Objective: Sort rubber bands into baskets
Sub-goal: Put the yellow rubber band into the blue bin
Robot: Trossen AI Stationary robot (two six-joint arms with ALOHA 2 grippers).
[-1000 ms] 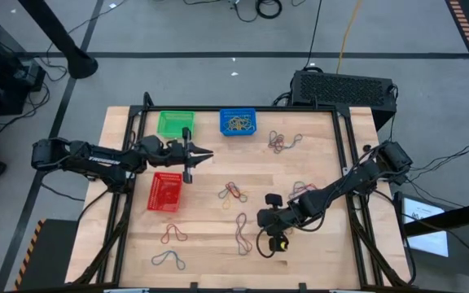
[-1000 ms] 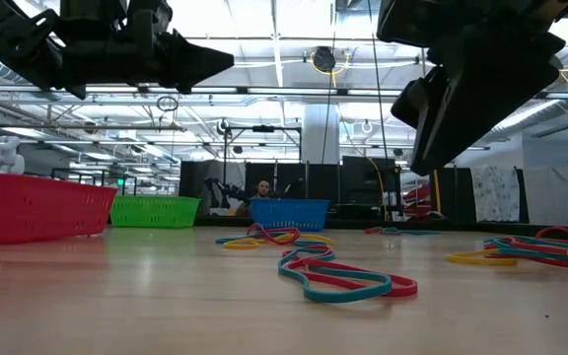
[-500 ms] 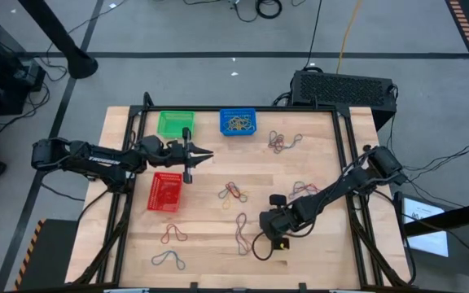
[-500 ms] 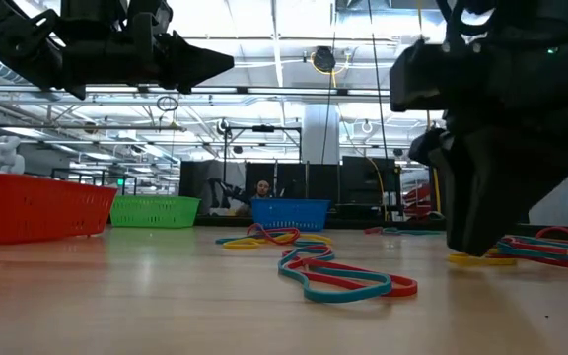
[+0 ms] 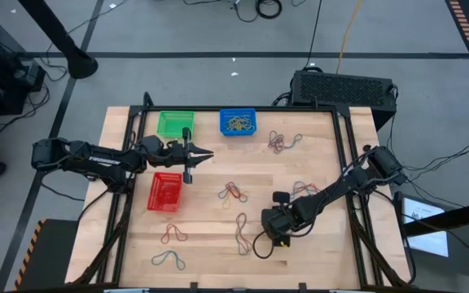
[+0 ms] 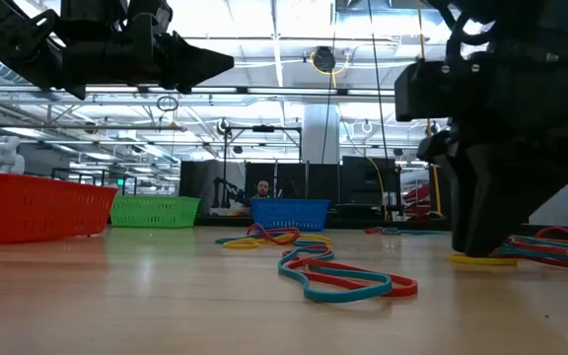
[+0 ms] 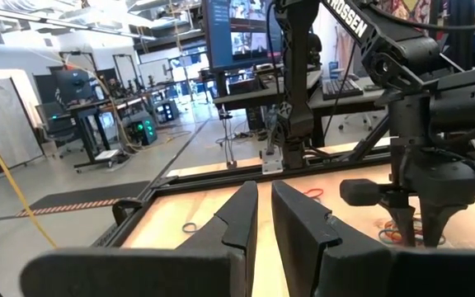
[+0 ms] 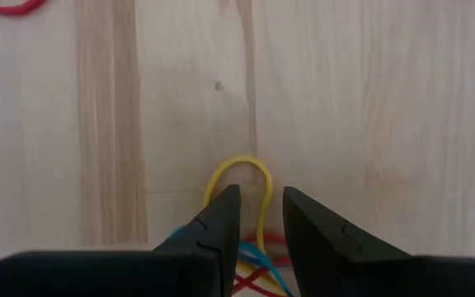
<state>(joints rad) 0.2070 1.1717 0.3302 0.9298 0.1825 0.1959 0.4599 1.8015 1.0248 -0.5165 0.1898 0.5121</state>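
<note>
Three baskets stand on the table: green (image 5: 175, 123), blue (image 5: 238, 121) with bands inside, and red (image 5: 164, 192). Rubber bands lie loose in small clusters (image 5: 233, 192) (image 5: 283, 142) (image 5: 241, 232) (image 5: 175, 234). My right gripper (image 5: 279, 237) points down at a tangle of yellow, blue and red bands (image 8: 239, 167) near the table's near edge. It is narrowly open, with one side of the yellow loop (image 8: 263, 191) between its fingers. My left gripper (image 5: 208, 153) is slightly open and empty, held high between the green and red baskets. My right gripper (image 8: 261, 194) comes from above, pointing down, with its fingertips (image 6: 476, 251) at the tabletop. The fingers stand on either side of one strand of the yellow band, which lies flat on the table. Whether they touch it, I cannot tell.
More bands lie at the near left (image 5: 168, 260) and by the right arm (image 5: 304, 189). In the low view a red-and-teal band (image 6: 348, 281) lies in front. Black frame rails run along the table's sides. A cluster of bands lies in the table's middle.
My right gripper has come down from well above the table until its fingertips stand at the tabletop, and has tipped from slanting to pointing straight down over the yellow band. The bands have stayed where they were.
</note>
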